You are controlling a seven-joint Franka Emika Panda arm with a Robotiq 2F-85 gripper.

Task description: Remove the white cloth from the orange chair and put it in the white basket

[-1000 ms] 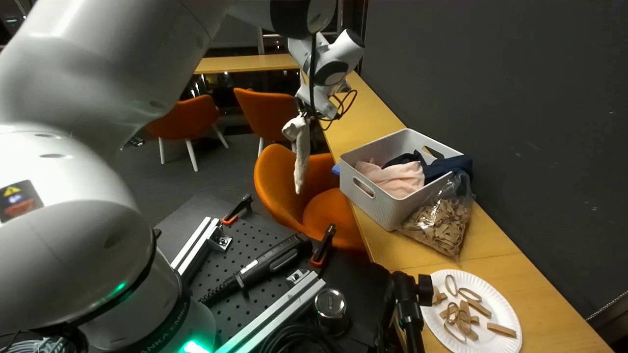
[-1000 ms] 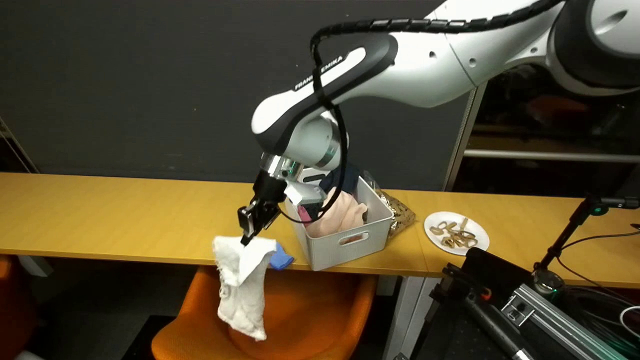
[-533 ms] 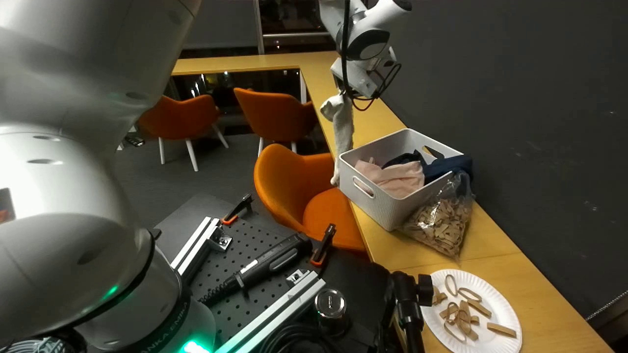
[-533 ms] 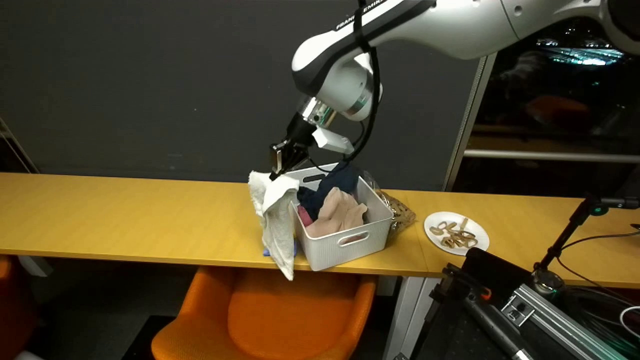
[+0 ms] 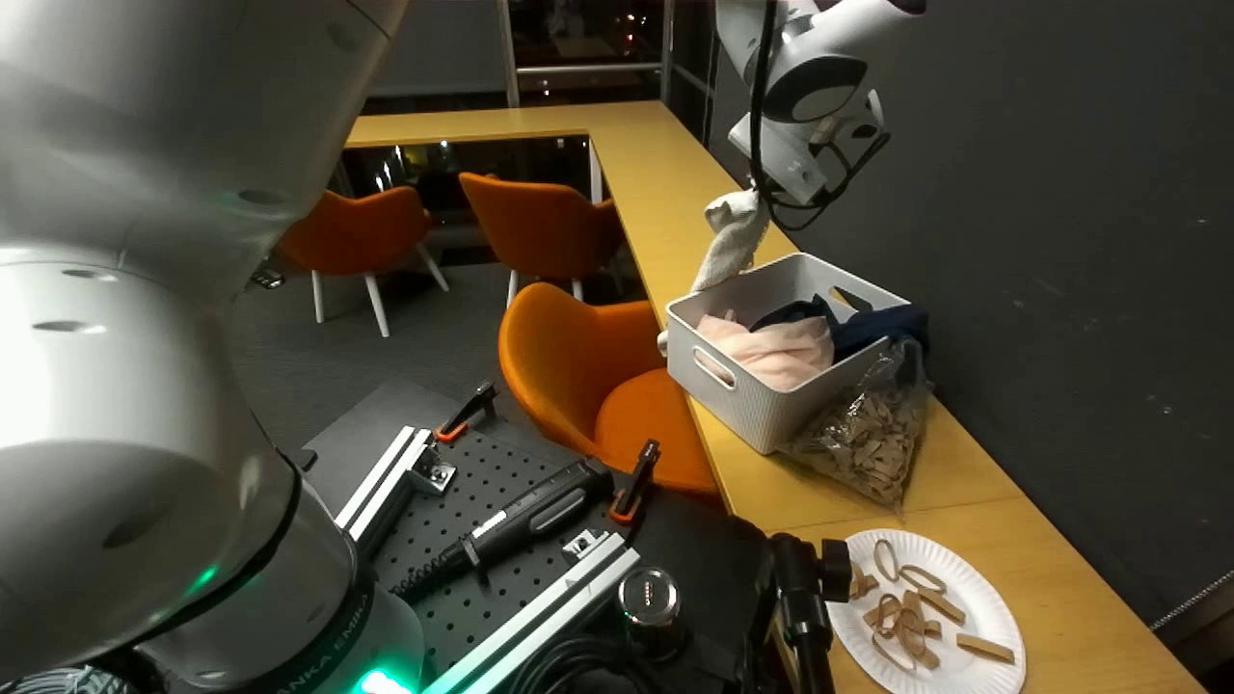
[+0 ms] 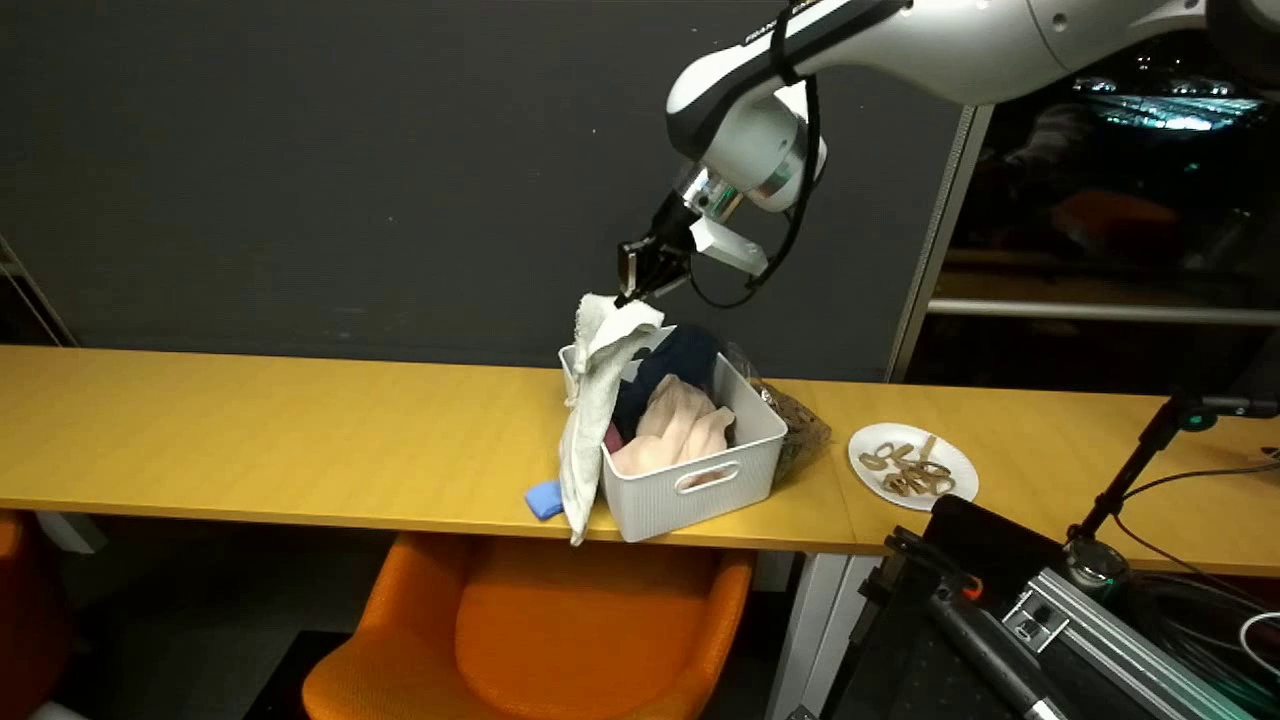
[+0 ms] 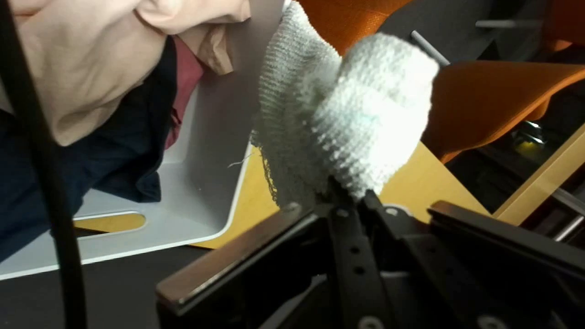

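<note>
The white cloth hangs from my gripper, which is shut on its top end. The cloth also shows in the wrist view, pinched between the fingertips. The white basket stands on the table. My gripper is above the basket's far corner, and the cloth drapes down along the outside of its side wall. In an exterior view the basket hides the cloth's lower part. I cannot tell whether the cloth touches the rim. The orange chair stands below the table edge with no cloth on it.
The basket holds a pink cloth and a dark blue cloth. A blue item lies beside it on the wooden table. A bag of brown pieces leans against it. A white plate is farther along. A dark wall stands behind.
My gripper has risen and moved from over the chair to the basket, carrying the cloth. The cloth has gone from hanging by the chair to hanging along the basket's side.
</note>
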